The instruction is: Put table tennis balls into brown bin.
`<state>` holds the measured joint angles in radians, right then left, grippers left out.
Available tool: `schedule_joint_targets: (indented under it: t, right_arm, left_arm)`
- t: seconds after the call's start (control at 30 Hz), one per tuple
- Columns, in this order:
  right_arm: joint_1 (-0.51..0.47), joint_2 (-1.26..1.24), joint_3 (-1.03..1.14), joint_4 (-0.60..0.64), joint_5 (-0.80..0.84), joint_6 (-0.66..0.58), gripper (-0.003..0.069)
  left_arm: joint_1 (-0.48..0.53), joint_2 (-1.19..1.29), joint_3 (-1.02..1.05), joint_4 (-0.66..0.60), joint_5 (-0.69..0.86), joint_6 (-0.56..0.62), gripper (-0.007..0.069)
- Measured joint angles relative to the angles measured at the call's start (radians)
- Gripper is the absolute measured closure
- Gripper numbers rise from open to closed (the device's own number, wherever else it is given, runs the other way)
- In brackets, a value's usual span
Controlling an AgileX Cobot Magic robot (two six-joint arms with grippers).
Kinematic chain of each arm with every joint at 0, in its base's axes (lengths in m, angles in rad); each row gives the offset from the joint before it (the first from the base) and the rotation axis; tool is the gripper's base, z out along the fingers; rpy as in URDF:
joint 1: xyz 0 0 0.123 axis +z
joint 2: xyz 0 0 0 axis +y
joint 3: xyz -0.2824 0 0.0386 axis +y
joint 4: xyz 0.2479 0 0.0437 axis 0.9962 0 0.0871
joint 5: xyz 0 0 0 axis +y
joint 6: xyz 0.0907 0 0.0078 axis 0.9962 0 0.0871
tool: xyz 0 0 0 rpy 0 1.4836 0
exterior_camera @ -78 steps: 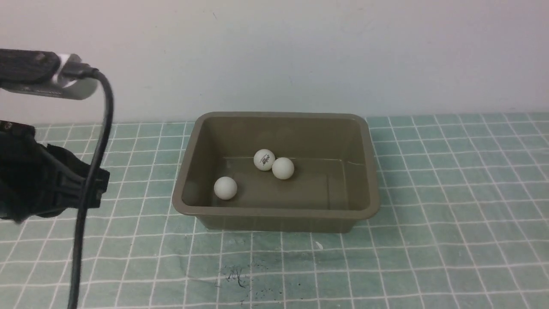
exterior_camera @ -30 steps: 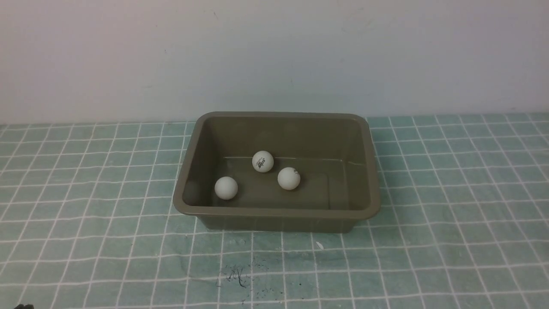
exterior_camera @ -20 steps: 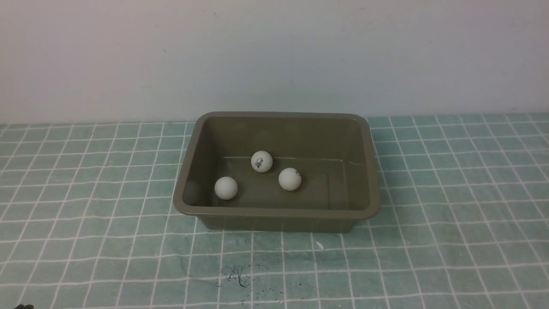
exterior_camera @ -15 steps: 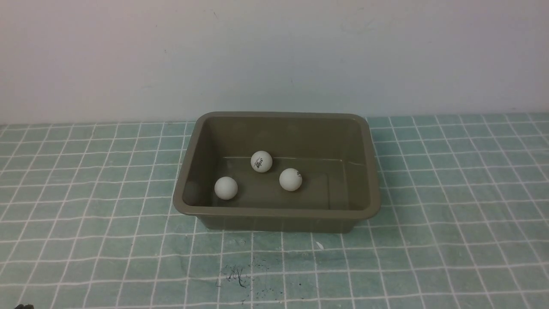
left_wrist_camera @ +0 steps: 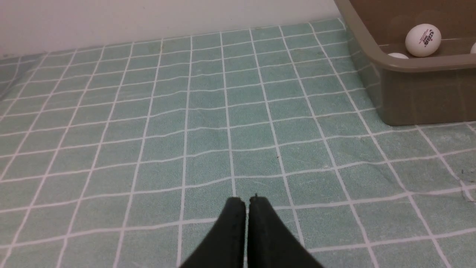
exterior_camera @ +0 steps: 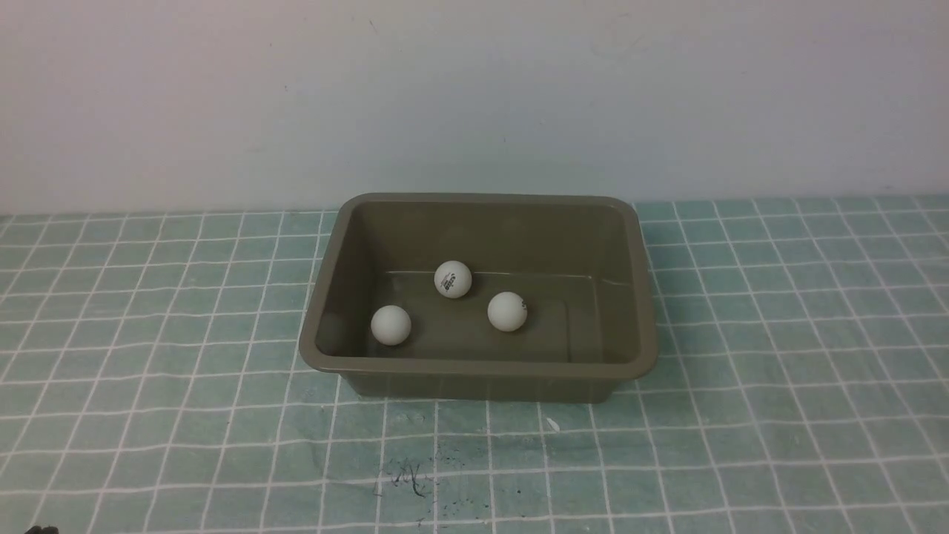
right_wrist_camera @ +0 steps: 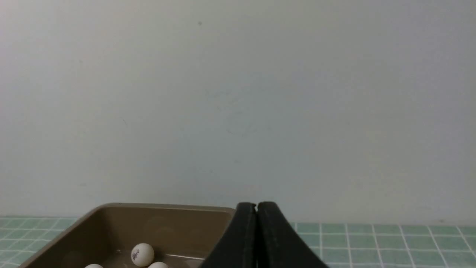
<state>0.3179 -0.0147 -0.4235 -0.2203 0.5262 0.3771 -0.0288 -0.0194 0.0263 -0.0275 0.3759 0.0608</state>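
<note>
The brown bin (exterior_camera: 478, 371) sits mid-table against the wall. Inside it lie three white table tennis balls: one at the front left (exterior_camera: 390, 325), one with a dark logo toward the back (exterior_camera: 452, 279), one to the right of centre (exterior_camera: 507, 311). Neither arm shows in the front view. In the left wrist view my left gripper (left_wrist_camera: 247, 199) is shut and empty over the green cloth, well apart from the bin (left_wrist_camera: 412, 93), where the logo ball (left_wrist_camera: 423, 40) shows. In the right wrist view my right gripper (right_wrist_camera: 256, 204) is shut and empty, facing the wall, with the bin (right_wrist_camera: 111, 219) beside it.
A green cloth with a white grid (exterior_camera: 778, 311) covers the table. A pale wall (exterior_camera: 474, 96) stands right behind the bin. Dark scuff marks (exterior_camera: 406, 476) lie on the cloth in front of the bin.
The left arm has withdrawn out of the front view. The right-hand ball has rolled slowly rightward, away from the logo ball. The front-left ball has stayed put.
</note>
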Motion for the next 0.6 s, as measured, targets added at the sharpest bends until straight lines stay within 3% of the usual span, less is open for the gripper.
schedule_joint_targets:
  t: [0.17,0.33,0.6]
  right_arm:
    - [0.000,0.000,0.063,0.175,-0.100,-0.207,0.0672]
    - [-0.007,0.000,0.146,0.212,-0.123,-0.267,0.0672]
    - [-0.258,0.000,0.405,0.147,-0.128,-0.281,0.0672]
  left_arm:
    - [0.000,0.000,0.000,0.000,0.001,0.000,0.0629]
    - [0.000,0.000,0.000,0.000,0.001,0.000,0.0629]
    - [0.000,0.000,0.000,0.000,0.001,0.000,0.0629]
